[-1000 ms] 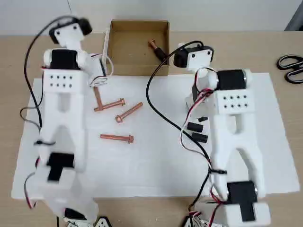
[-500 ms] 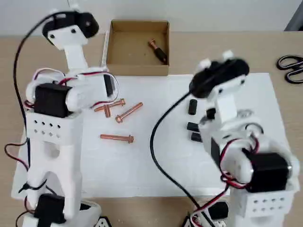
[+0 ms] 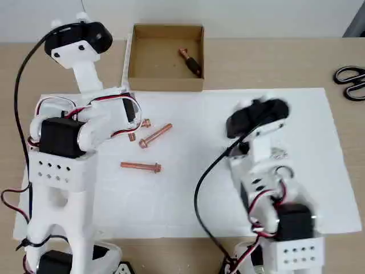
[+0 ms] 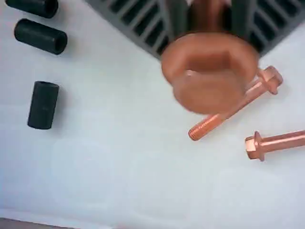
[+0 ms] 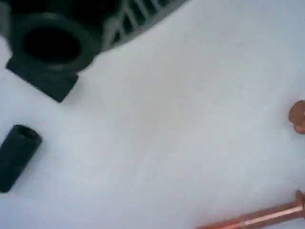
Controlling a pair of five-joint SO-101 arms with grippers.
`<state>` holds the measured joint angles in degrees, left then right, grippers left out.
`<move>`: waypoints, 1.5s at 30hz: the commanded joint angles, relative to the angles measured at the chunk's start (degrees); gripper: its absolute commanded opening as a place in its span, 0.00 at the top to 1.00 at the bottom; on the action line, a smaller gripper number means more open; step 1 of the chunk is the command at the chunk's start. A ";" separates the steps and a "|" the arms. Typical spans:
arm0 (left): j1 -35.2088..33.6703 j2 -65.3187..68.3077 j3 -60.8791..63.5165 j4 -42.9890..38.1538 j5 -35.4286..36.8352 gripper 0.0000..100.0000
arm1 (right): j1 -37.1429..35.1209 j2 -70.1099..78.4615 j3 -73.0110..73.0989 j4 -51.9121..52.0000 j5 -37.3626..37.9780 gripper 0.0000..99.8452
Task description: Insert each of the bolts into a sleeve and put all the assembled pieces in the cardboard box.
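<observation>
One piece (image 3: 191, 61) is boxed at 12 o'clock; bolt (image 4: 209, 71) is clamped by left gripper (image 4: 208, 16), sleeve (image 5: 81, 47) by right gripper (image 5: 52, 16), three bolts (image 3: 141, 166) untouched.

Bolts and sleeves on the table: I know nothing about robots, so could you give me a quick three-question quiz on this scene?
1. True or false: the cardboard box already holds one bolt-and-sleeve piece.
2. What does the left gripper hold? A a bolt; B a nut; C nothing.
3. Fill in: the right gripper holds a black ____.
Key: 1 true; 2 A; 3 sleeve.
</observation>
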<state>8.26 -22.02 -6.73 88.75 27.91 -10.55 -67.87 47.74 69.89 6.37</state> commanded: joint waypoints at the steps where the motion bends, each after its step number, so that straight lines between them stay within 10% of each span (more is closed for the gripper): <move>1: 0.44 -2.99 1.10 -4.22 0.35 0.99 | -3.47 -6.37 8.79 -6.11 -0.70 1.00; 17: 11.96 -8.88 16.31 -21.89 2.02 0.99 | -13.32 -36.26 40.09 -25.63 -1.05 1.00; 36: 22.07 -29.89 61.14 -69.54 -4.31 0.99 | -20.44 -34.51 42.11 -27.12 -9.32 1.00; 45: 23.38 -32.62 64.40 -63.38 -1.67 0.99 | -21.05 -34.24 42.73 -28.26 -9.23 1.00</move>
<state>31.47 -52.53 58.95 22.46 24.48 -31.30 -102.15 90.29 43.16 -2.51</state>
